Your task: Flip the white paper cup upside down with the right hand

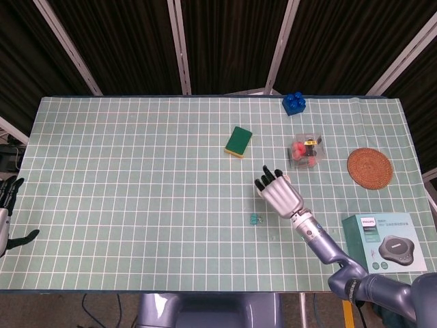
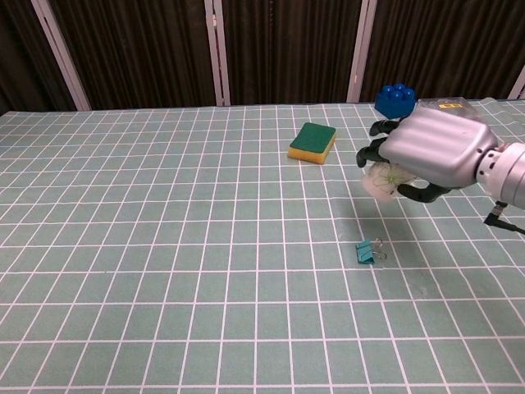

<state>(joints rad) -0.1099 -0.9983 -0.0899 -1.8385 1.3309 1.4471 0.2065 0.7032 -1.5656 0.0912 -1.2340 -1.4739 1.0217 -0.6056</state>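
Up off the table (image 2: 148,246), right hand (image 2: 426,152) wrapped around white paper cup (image 2: 381,180), cup tipped sideways in chest view, mostly hidden under hand in head view, left hand (image 1: 5,198) only at head view's edge, fingers spread, holding nothing.

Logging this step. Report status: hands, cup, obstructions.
Right hand grips white paper cup, lifted off the table, tilted. Left hand open at table's left edge. Teal binder clip below the cup, green sponge clear.
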